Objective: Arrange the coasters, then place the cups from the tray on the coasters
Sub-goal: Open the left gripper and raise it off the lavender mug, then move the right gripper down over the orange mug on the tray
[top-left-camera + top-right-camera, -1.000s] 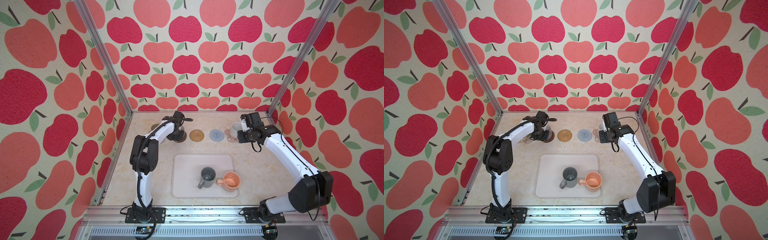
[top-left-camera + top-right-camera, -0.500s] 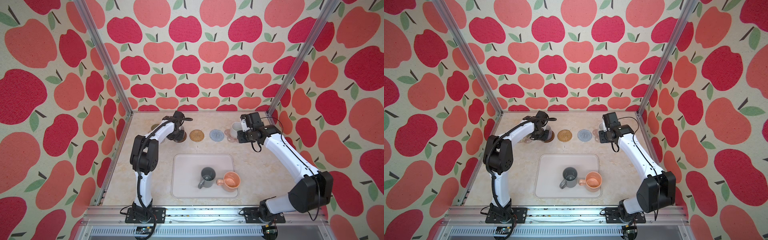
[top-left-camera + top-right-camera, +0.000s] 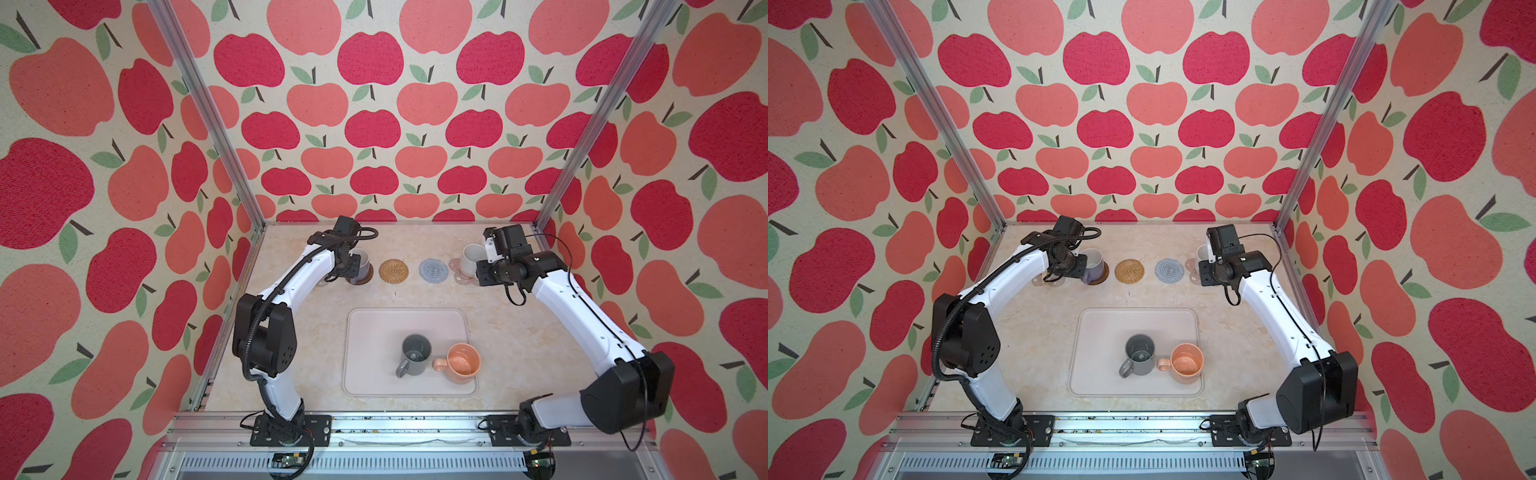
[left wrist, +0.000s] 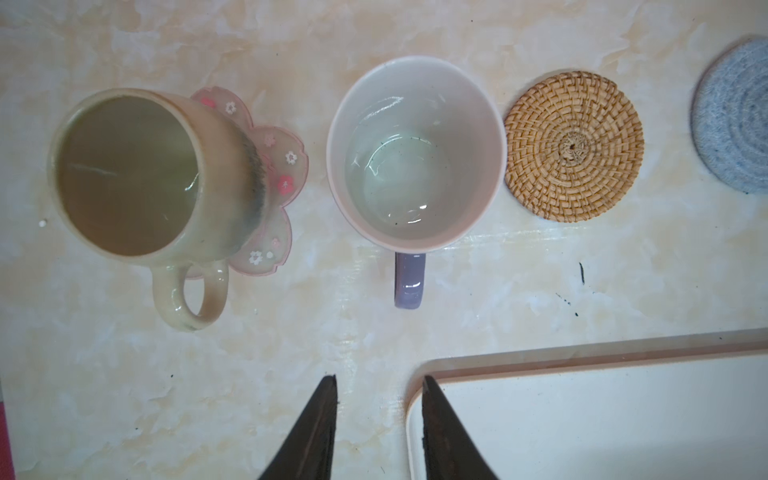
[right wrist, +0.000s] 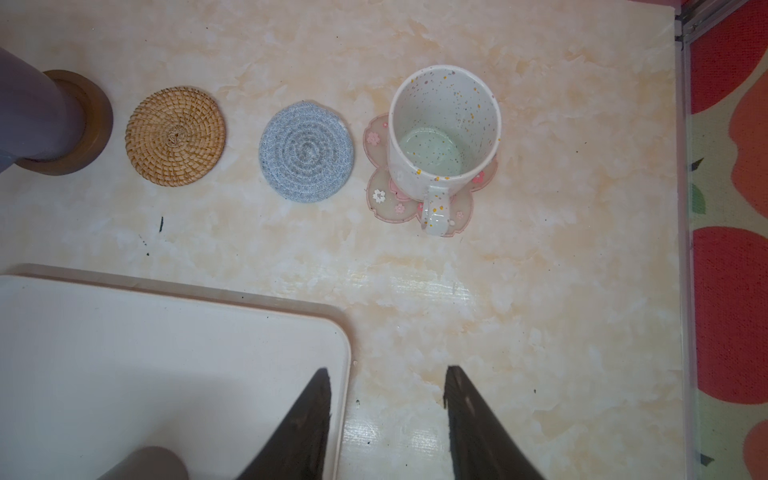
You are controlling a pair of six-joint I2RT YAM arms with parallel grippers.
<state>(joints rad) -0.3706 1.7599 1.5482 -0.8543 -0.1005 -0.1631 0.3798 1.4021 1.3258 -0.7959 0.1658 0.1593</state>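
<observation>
The lavender cup (image 4: 415, 153) stands on the dark brown coaster (image 5: 95, 120). Its handle points at my left gripper (image 4: 379, 379), which is open, empty and a short way back from it. Beside it the beige-olive cup (image 4: 129, 174) sits on a pink flower coaster (image 4: 276, 166). The white speckled cup (image 5: 444, 124) rests on the other pink flower coaster (image 5: 380, 195). My right gripper (image 5: 387, 370) is open and empty over the tray's corner. The rattan coaster (image 3: 393, 271) and the grey-blue coaster (image 3: 433, 270) are bare. On the tray (image 3: 374, 332) stand the dark grey cup (image 3: 415, 353) and the peach cup (image 3: 461, 363).
The coasters form a row along the back of the marble tabletop, close to the apple-patterned back wall. A metal frame post and the side wall (image 5: 685, 208) stand just right of the speckled cup. Bare tabletop lies between the row and the tray.
The left gripper's jaws have parted and stand off the lavender cup's handle. The left arm has visibly shifted, the right arm barely, in the top views.
</observation>
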